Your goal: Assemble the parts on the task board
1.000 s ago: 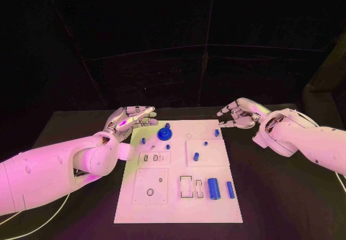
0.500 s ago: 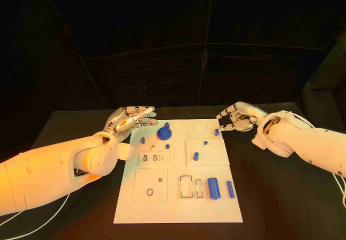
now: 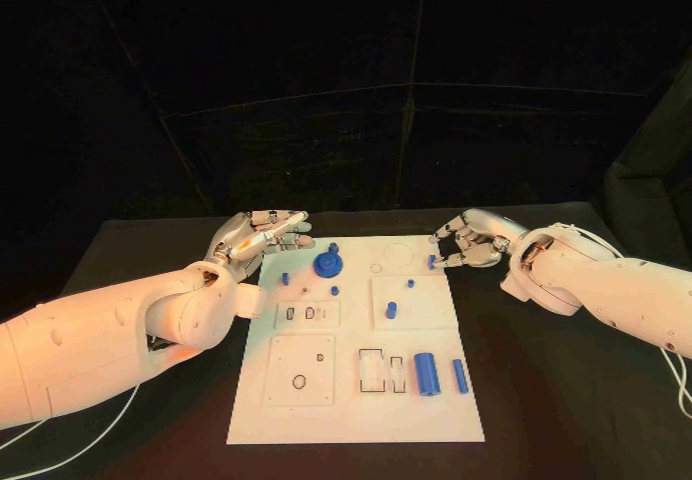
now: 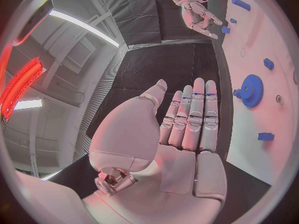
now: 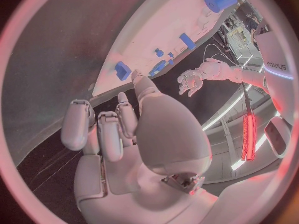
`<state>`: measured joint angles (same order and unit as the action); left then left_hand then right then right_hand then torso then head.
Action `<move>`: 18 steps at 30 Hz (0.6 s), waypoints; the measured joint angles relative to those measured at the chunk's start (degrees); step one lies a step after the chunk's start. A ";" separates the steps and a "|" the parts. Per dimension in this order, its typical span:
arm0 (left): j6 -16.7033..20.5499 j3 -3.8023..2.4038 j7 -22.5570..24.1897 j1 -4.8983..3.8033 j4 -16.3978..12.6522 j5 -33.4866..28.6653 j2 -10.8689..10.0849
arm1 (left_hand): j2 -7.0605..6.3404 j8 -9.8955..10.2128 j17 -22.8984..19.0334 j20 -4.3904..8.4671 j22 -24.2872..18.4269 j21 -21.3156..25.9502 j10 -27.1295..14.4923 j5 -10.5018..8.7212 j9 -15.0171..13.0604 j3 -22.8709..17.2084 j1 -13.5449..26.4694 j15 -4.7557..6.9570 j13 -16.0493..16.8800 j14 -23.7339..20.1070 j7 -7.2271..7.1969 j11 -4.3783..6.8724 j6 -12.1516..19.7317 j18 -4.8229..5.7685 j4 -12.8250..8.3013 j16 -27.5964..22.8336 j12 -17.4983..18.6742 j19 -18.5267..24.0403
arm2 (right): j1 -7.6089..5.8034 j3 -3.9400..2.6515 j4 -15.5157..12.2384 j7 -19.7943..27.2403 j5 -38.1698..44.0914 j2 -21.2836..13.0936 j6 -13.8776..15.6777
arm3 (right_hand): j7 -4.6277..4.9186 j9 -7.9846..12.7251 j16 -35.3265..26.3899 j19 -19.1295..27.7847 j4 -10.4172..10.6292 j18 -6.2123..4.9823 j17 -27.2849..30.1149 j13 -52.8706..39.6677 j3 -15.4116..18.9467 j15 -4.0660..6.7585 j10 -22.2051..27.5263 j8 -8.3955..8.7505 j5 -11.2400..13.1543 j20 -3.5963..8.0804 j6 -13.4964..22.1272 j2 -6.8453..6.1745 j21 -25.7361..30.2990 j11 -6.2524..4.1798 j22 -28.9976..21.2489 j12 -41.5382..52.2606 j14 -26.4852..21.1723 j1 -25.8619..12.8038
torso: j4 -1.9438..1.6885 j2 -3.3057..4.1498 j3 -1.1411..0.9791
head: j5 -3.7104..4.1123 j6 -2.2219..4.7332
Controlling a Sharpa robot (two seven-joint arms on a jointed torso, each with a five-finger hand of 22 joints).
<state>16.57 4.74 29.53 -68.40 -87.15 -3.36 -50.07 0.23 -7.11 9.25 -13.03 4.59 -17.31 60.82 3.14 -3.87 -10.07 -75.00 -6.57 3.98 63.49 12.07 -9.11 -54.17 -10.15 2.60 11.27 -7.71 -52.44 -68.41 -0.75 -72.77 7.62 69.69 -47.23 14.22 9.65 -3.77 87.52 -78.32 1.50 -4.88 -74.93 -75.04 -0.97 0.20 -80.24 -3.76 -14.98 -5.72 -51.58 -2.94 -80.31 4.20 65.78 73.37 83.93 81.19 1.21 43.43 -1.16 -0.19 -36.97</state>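
Observation:
The white task board point(image 3: 361, 410) lies mid-table. A blue gear point(image 3: 329, 266) sits near its far left, and small blue pegs point(image 3: 391, 311) are scattered over the far half. A thick blue cylinder point(image 3: 427, 375) and a thinner one point(image 3: 460, 376) lie at the near right. My left hand point(image 3: 260, 240) hovers flat with fingers straight, beside the board's far left corner, holding nothing. My right hand point(image 3: 464, 243) is at the far right edge, fingers half curled. Its thumb tip reaches close to a small blue part point(image 5: 122, 69), and nothing lies between thumb and fingers.
Black table point(image 3: 577, 400) surrounds the board on every side. Rectangular slots point(image 3: 382, 372) and a round hole point(image 3: 299, 382) are cut into the board's near half. In the left wrist view the gear point(image 4: 251, 90) lies to the right of my fingertips.
My right hand has come down and inward to the board's far right edge, close to the small blue part there. The left hand has stayed put.

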 measured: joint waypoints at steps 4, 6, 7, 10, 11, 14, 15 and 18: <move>0.00 0.00 -0.01 0.00 0.06 0.01 0.03 | 0.00 0.00 0.00 0.00 0.00 0.00 0.00 0.00 0.00 0.00 0.00 0.00 0.00 0.00 0.00 0.00 0.00 0.00 0.00 0.00 0.00 0.00 | 0.23 0.00 0.13 -0.07 0.11 0.05 -0.50 | 0.00 -0.13 0.00 0.00 -0.02 0.00 0.00 0.00 0.02 0.00 0.00 -0.24 0.00 0.00 0.00 0.01 0.00 0.00 0.04 0.00 0.00 0.01 | 0.05 -0.01 0.00 | 0.00 -0.05; 0.00 0.00 -0.02 0.00 0.08 0.02 0.04 | 0.00 0.00 0.00 0.00 0.00 0.00 0.00 0.00 0.00 0.00 0.00 0.00 0.00 0.00 0.00 0.00 0.00 0.00 0.00 0.00 0.00 0.00 | 0.30 0.00 0.26 -0.12 0.16 0.12 -0.70 | -0.31 -0.20 0.00 0.00 -0.16 0.00 0.01 0.00 0.16 0.00 0.00 -0.47 0.00 0.00 -0.31 0.01 0.00 0.00 0.15 0.10 0.00 0.01 | 0.06 -0.02 -0.01 | 0.04 -0.08; -0.01 0.00 -0.02 0.00 0.10 0.02 0.04 | 0.00 0.00 0.00 0.00 0.01 0.00 0.00 0.00 0.00 0.00 0.00 0.00 0.00 0.00 0.00 0.00 0.00 0.00 0.00 0.00 0.00 0.00 | 0.34 0.00 0.37 -0.17 0.20 0.20 -0.82 | -0.18 -0.26 0.00 0.00 -0.16 0.00 0.00 0.00 0.16 0.00 0.00 -0.56 0.00 0.00 -0.45 0.01 0.00 0.00 0.18 0.35 0.00 0.01 | 0.06 -0.02 -0.01 | 0.08 -0.08; -0.01 0.00 -0.03 0.00 0.15 0.03 0.05 | 0.00 0.00 -0.01 0.00 0.01 0.00 0.00 0.00 0.00 0.00 0.00 0.00 0.00 0.00 0.00 0.00 0.00 0.00 0.00 0.00 0.00 0.00 | 0.40 0.01 0.70 -0.30 0.43 0.45 -0.98 | -0.43 -0.37 0.00 0.00 -0.16 0.01 0.01 0.00 0.16 0.00 -0.01 -1.12 0.31 0.00 -1.23 0.27 0.00 -0.01 0.36 0.98 0.00 -0.24 | 0.06 -0.02 -0.01 | 0.09 -0.09; -0.01 0.00 -0.03 0.00 0.16 0.03 0.05 | 0.00 0.00 -0.01 0.00 0.01 0.00 0.00 0.00 0.00 0.00 0.00 0.00 0.00 0.00 0.00 0.00 0.00 0.00 0.00 0.00 0.00 0.00 | 0.44 0.01 0.84 -0.38 0.58 0.55 -1.03 | -0.33 -0.38 0.00 -0.03 -0.16 0.01 0.01 -0.01 0.16 0.00 -0.07 -1.19 0.31 -0.02 -1.42 0.33 0.00 -0.07 0.47 1.13 0.00 -0.30 | 0.06 -0.02 -0.01 | 0.09 -0.10; -0.01 0.00 -0.04 0.00 0.19 0.04 0.07 | 0.00 0.00 -0.01 0.00 0.01 0.00 0.00 0.00 0.00 0.00 0.00 0.00 0.00 0.00 0.00 0.00 0.00 0.00 0.00 0.00 0.00 0.00 | 0.52 0.01 1.08 -0.55 0.92 0.70 -1.10 | -0.56 -0.46 0.22 -0.22 -0.16 0.00 0.01 -0.01 0.16 0.00 -0.47 -1.55 0.38 -0.22 -2.05 0.63 0.00 -0.18 0.83 1.55 0.00 -0.61 | 0.05 -0.02 -0.01 | 0.10 -0.19; -0.01 0.00 -0.04 0.00 0.21 0.04 0.08 | 0.00 0.00 -0.01 0.00 0.01 0.00 0.00 0.00 0.00 0.00 0.00 0.00 0.00 0.00 0.00 0.00 0.00 0.00 0.00 0.00 0.00 0.00 | 0.57 0.01 1.16 -0.62 1.06 0.76 -1.14 | -0.52 -0.46 0.23 -0.22 -0.16 0.01 0.01 -0.01 0.16 0.00 -0.54 -1.55 0.61 -0.22 -2.35 0.63 0.00 -0.10 0.93 1.55 0.00 -0.61 | 0.04 -0.02 -0.01 | 0.10 -0.20; -0.01 0.00 -0.05 0.00 0.27 0.04 0.08 | 0.00 0.00 -0.01 0.00 0.01 0.00 0.00 0.00 0.00 0.00 0.00 0.00 0.00 0.00 0.00 0.00 0.00 0.00 0.00 0.00 0.00 0.00 | 0.72 0.01 1.36 -0.79 1.36 0.95 -1.22 | -0.67 -0.46 0.22 -0.23 -0.15 0.01 0.01 -0.01 0.16 0.00 -0.75 -1.90 0.64 -0.20 -2.82 0.66 -0.23 -0.31 1.16 1.84 0.00 -0.58 | 0.04 -0.03 0.00 | 0.10 -0.26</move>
<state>16.56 4.74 29.49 -68.40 -86.88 -3.32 -49.98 0.23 -7.11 9.24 -13.03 4.60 -17.31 60.82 3.14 -3.87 -10.07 -75.00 -6.57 3.98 63.49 12.07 -9.11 -54.17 -10.15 2.60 11.27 -7.71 -52.44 -67.70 -0.74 -71.41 6.83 71.05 -46.28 13.00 8.98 -4.23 87.75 -78.55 1.34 -4.88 -74.92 -75.05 -0.81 0.20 -80.99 -5.65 -14.34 -5.92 -54.40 -2.28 -80.54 3.88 66.94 75.21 83.93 80.61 1.25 43.41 -1.16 -0.09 -37.23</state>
